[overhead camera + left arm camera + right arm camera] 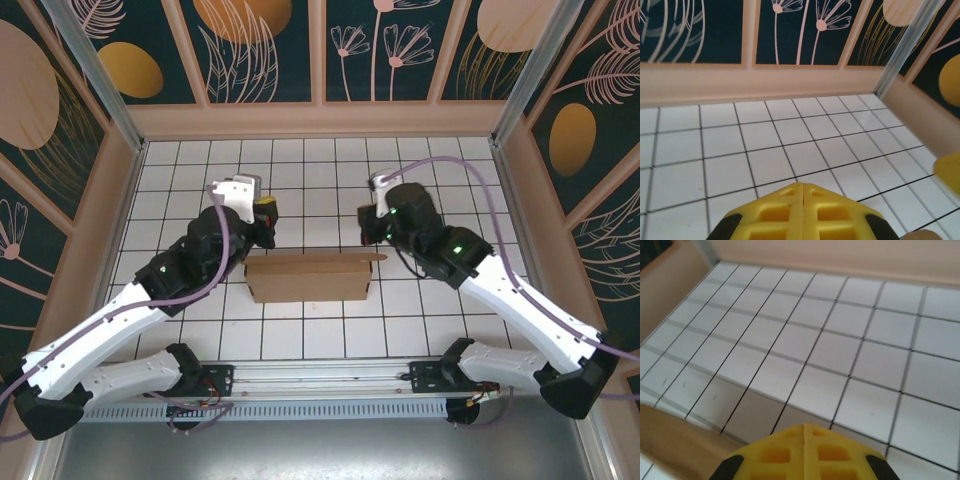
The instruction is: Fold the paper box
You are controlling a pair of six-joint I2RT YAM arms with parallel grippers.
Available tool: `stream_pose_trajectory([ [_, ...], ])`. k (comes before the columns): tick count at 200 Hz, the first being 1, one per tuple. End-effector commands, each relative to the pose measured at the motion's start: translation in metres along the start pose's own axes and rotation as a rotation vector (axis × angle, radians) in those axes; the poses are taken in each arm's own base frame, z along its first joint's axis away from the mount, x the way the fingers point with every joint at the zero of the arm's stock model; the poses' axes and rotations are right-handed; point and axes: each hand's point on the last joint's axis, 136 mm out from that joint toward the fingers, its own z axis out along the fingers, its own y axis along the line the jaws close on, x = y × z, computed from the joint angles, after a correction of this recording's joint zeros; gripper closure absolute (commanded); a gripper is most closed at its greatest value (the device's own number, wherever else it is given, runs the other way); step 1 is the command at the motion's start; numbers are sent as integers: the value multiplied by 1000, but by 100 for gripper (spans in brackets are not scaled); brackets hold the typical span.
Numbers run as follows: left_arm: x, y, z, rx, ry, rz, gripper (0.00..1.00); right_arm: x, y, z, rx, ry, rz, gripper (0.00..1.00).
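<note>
Both claws are pinched fully shut and hold nothing. The left claw (803, 190) and right claw (804, 430) hang over the white-tiled desk (300, 170), yellow fingers pressed flat together. The paper box (308, 278) stands between them, slightly toward the arm bases, with its walls up. Closed tips probably suit nudging or pressing cardboard rather than gripping it.

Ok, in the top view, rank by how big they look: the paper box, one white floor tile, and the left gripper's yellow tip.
1. paper box, largest
2. floor tile
3. left gripper yellow tip, smallest, though partly hidden
</note>
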Motion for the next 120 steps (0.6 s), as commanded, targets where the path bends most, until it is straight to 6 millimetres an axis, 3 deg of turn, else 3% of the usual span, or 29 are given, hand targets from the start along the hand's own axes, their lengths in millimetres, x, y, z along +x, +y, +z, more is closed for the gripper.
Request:
stream_pose_trajectory([
  [1, 15, -5, 3, 84, -9, -279, 100, 17, 30, 8, -15, 8, -74, 100],
  [48, 43, -6, 10, 109, 59, -344, 100, 43, 67, 21, 7, 34, -165, 100],
  [120, 58, 4, 14, 42, 116, -283, 100, 73, 60, 32, 80, 57, -216, 100],
])
